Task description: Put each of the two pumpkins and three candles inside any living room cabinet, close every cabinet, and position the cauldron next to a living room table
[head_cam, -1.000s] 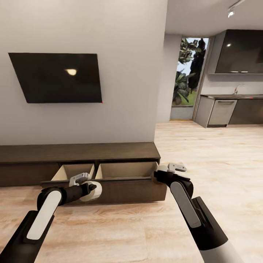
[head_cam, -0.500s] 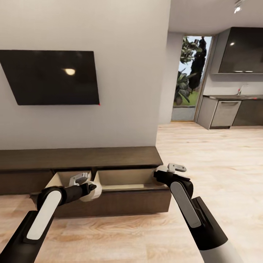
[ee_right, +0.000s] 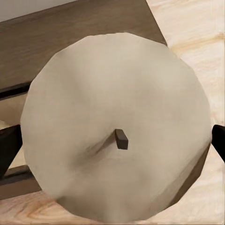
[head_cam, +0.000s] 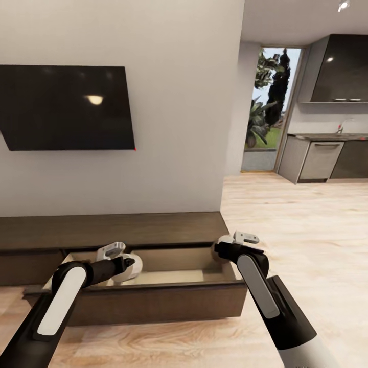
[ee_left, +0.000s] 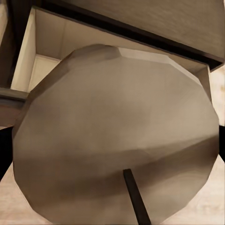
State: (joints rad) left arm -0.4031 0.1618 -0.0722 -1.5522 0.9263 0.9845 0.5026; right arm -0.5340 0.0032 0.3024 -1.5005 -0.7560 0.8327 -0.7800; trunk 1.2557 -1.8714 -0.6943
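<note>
Over the open drawer of the cabinet (head_cam: 153, 301), each gripper carries a candle. The left gripper (head_cam: 122, 266) holds its candle (head_cam: 128, 269) above the drawer's pale interior; from the head camera only a whitish lump shows past the dark wrist. The left wrist camera gives what the head camera cannot: the candle's (ee_left: 117, 136) beige top face seen close, with a dark wick running off the picture's edge and, behind it, the beige drawer walls and the dark cabinet top. The right gripper (head_cam: 225, 248) holds the second candle (head_cam: 219, 251) at the drawer's right end, near the cabinet's corner; it is mostly hidden behind the wrist in the head view. The right wrist camera shows that candle (ee_right: 117, 126) face-on, its short wick at the centre, dark fingers (ee_right: 9, 145) against both of its sides, cabinet top and wood floor (ee_right: 187, 18) behind. Above the cabinet hangs a black wall screen (head_cam: 66, 107), cut off at the left edge. Beyond the wall's corner lie the kitchen units (head_cam: 327, 158) and a garden doorway (head_cam: 268, 107).
</note>
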